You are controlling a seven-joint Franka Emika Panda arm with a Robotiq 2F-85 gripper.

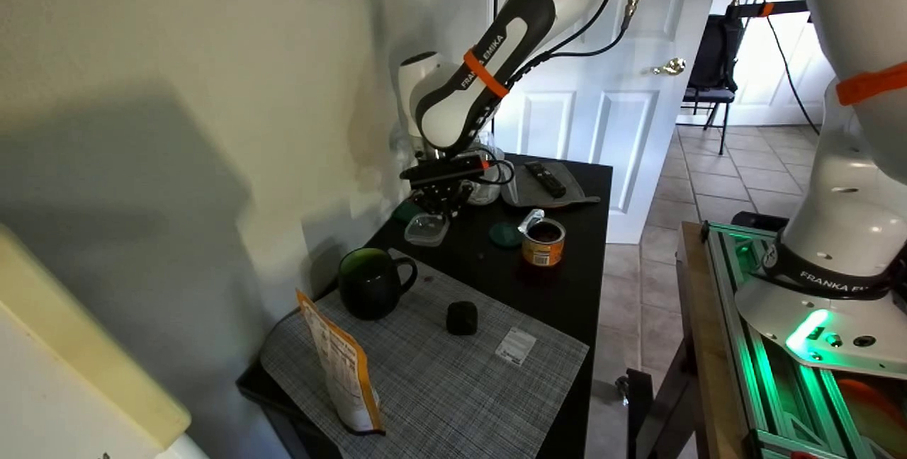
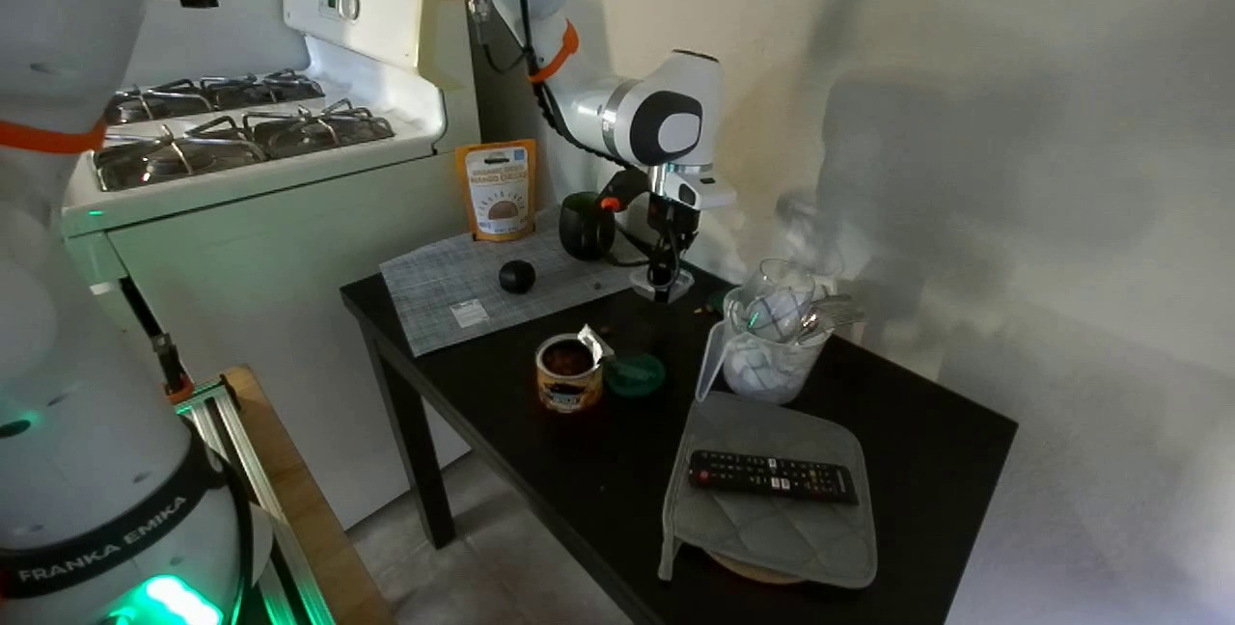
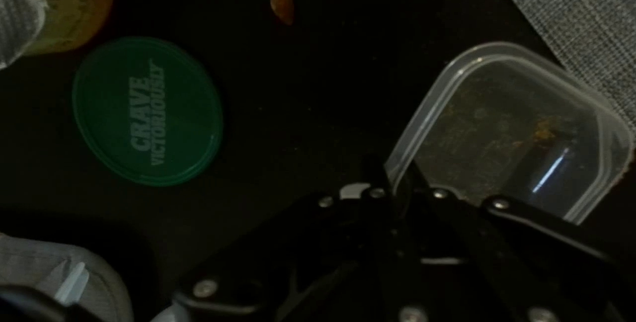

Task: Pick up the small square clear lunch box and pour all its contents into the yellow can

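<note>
The black gripper (image 3: 396, 175) aptly pinches the likely light, flexible, square clear-plastic box's (image 3: 507, 128) sidewall near the black table's (image 1: 496, 273) wall-side edge.

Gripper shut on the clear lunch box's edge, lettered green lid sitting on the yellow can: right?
No: the lettered green lid lies on the table beside the yellow can, as the wrist view shows. The gripper, shut on the edge of the lunch box, is right.

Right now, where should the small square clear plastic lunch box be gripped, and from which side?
Likely by the thin side wall of the lunch box nearest the printed round green lid, coming down from above: the open top lets the black gripper straddle that wall, as it does now.
</note>
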